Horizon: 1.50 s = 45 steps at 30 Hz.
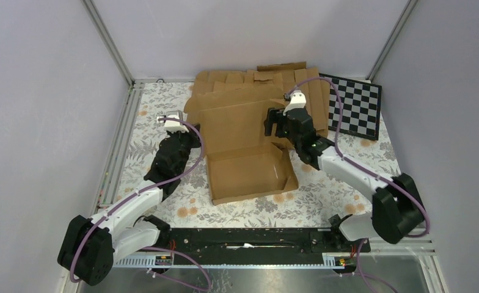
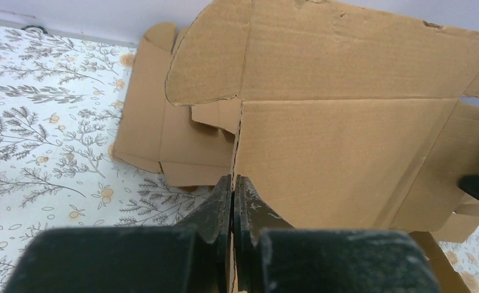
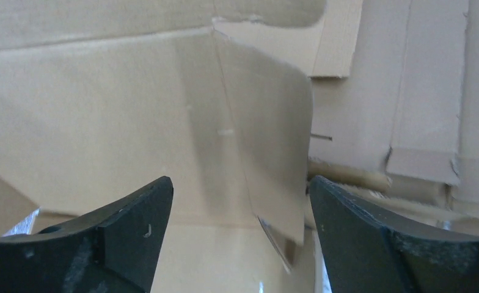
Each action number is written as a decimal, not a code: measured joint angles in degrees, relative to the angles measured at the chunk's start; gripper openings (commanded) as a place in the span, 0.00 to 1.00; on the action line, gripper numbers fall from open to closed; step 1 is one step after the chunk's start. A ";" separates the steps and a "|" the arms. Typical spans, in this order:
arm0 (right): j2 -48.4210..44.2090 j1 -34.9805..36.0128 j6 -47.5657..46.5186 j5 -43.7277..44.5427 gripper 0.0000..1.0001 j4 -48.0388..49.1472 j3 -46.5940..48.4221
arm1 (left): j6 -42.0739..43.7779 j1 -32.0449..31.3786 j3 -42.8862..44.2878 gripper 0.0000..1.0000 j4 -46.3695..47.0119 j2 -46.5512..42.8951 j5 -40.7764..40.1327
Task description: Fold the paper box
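The paper box (image 1: 249,171) is matt brown corrugated cardboard; the fingers (image 3: 133,226) seem to be scuffed black plastic.

Looking out past the right gripper (image 3: 240,183), jaws spread wide and holding nothing, with one black finger (image 3: 127,226) at lower left and its twin at lower right. Straddling a raised flap (image 3: 267,140) of the paper box (image 3: 102,110): upright, slightly bowed, hinged along a crease to the broad brown wall filling the left of the view. Hard to tell whether touching or just beside the flap's right edge at the right finger. Below the flap, a glimpse of paler box floor. Behind at right, overlapping flat cardboard blanks (image 3: 426,91) with slits and tabs.
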 measured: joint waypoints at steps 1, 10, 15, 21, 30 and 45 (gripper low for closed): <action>-1.57 0.00 0.37 -0.37 0.98 -2.19 0.04 | 0.35 0.00 0.00 0.00 0.37 -0.13 -0.39; -25.03 0.00 4.04 -2.49 0.90 -17.27 -10.34 | 1.25 0.00 0.00 0.00 0.90 -0.09 -1.07; -21.20 0.00 4.74 -3.15 0.73 -24.65 -11.89 | 1.25 0.00 0.00 0.00 0.90 -0.09 -1.05; -11.08 0.00 3.80 -4.37 0.49 -30.36 -10.78 | 1.22 0.00 0.00 0.00 0.90 -0.09 -1.05; -4.66 0.11 2.84 -4.31 0.03 -32.04 -7.02 | 0.57 0.00 0.00 0.00 0.70 -0.09 -1.01; -3.43 12.07 1.62 2.69 0.05 -39.08 2.40 | 0.17 -0.24 0.07 0.00 0.35 -0.11 -1.03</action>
